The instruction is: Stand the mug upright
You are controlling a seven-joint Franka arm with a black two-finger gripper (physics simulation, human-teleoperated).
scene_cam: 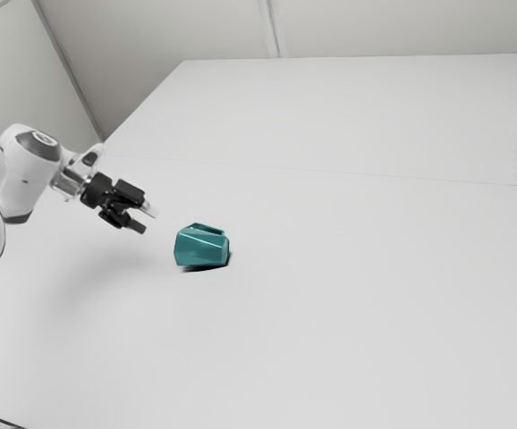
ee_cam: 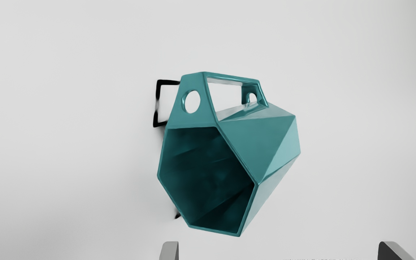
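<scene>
lying beyond parted fingers [scene_cam: 137,227]: the mug [ee_cam: 251,144]

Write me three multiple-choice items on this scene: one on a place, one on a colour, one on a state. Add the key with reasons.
1. In the exterior view, where is the mug?
A) Toward the view's left of the end effector
B) Between its fingers
C) Toward the view's right of it

2. What colour is the mug?
A) Teal
B) Red
C) Yellow

3. How does the mug lie?
A) Upright
B) On its side
C) Upside down

Key:
1. C: the exterior view shows it beyond the fingertips, toward the view's right.
2. A: its outer faces are blue-green in both views.
3. B: its opening faces sideways, with the handle uppermost.
</scene>
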